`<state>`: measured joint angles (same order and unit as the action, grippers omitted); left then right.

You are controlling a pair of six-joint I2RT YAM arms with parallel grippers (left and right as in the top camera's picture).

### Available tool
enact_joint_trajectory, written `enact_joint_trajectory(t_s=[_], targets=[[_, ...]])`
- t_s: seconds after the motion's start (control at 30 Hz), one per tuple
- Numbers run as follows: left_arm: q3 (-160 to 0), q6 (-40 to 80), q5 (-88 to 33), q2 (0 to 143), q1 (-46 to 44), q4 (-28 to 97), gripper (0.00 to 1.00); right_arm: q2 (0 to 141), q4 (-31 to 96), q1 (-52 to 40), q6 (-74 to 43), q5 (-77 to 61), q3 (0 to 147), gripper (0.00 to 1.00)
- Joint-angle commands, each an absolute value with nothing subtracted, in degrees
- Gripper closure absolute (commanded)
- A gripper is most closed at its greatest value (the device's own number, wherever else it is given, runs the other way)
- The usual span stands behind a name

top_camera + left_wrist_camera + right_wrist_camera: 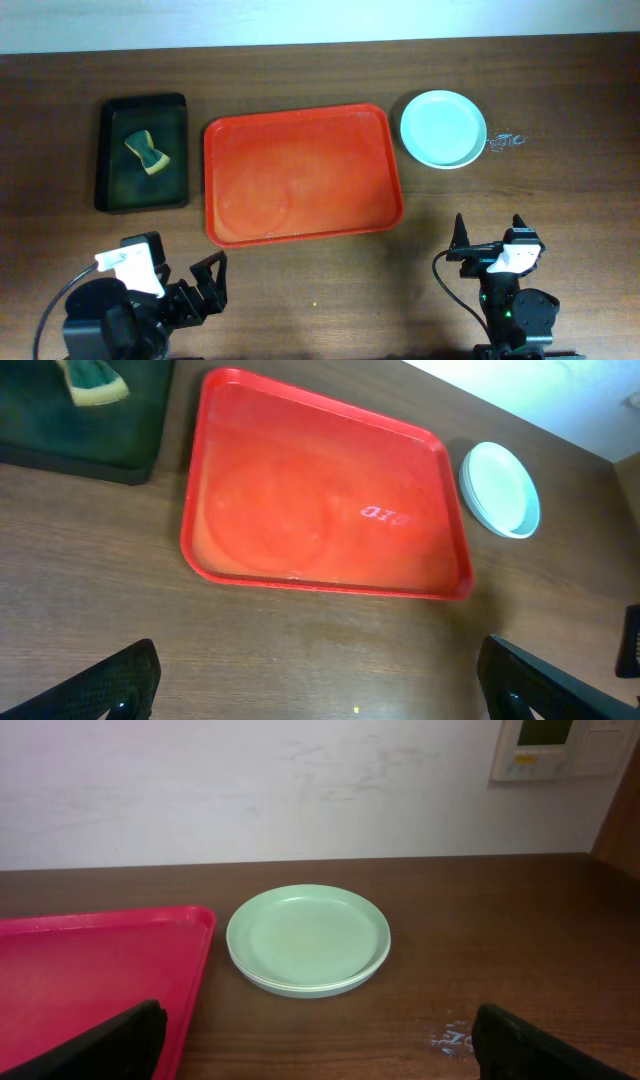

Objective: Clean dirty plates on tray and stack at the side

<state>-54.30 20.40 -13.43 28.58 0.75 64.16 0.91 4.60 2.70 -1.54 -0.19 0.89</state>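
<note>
The plates sit in one stack on the table, just right of the orange-red tray; a mint plate is on top. The stack also shows in the right wrist view and the left wrist view. The tray holds nothing, as the left wrist view and right wrist view also show. My left gripper is open and empty near the table's front edge, below the tray's left corner. My right gripper is open and empty, in front of the plate stack.
A smaller black tray with a yellow-green sponge stands left of the orange-red tray. A faint white mark lies on the table right of the plates. A wall runs behind the table's far edge.
</note>
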Motion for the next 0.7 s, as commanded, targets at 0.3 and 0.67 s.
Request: enact_joint_trajectory(t_s=[0.3,0.67], targets=[[-45.6,-0.4,-11.1,17.0,-4.4,55.0,0.01,0.2,4.6,3.1,-1.5,0.5,0.3,0.02],[-14.8,-0.5,-11.2,0.2,-4.4,16.8,0.01,0.3,4.6,3.1,-1.5,0.5,0.3,0.02]])
